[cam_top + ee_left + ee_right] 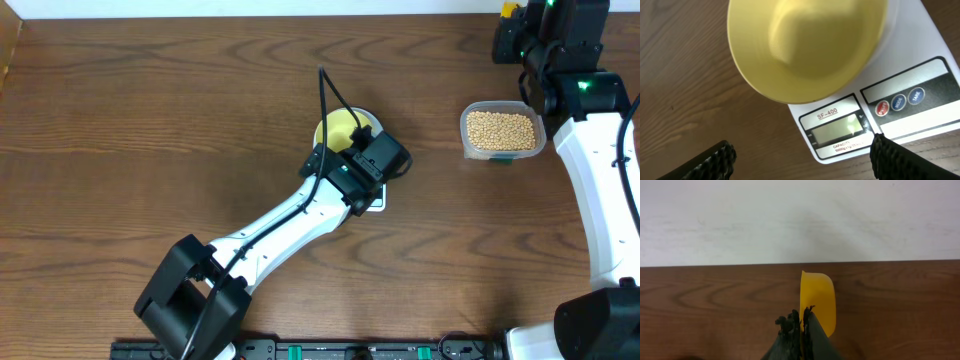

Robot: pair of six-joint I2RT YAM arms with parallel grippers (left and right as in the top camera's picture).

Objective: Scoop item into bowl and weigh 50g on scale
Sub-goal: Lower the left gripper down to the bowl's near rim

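The left jaws stand wide apart and hold nothing; in the left wrist view their black fingers (pixel 715 160) show only at the two bottom corners. Between and beyond them lies the white scale (pixel 912 50), its grey display (pixel 835 131) and row of round buttons (pixel 897 102) on the edge nearest the jaws. The pale yellow bowl (pixel 810 45) sits on the scale, empty, its rim overhanging one side of the platform. From above, the left arm (pixel 290 220) reaches slantwise from the near left edge to the middle of the counter (pixel 150 120), with its wrist hanging over the scale and hiding most of it. The right jaws are pressed shut on a bright yellow scoop (pixel 817 300), which stands on edge above the fingertips, with the counter and a pale wall (pixel 790 220) behind. The right arm (pixel 600 170) runs up the right side, its wrist at the far right corner. The beans (pixel 501 129) fill a clear tub (pixel 466 130) just beside that arm, well apart from the bowl.
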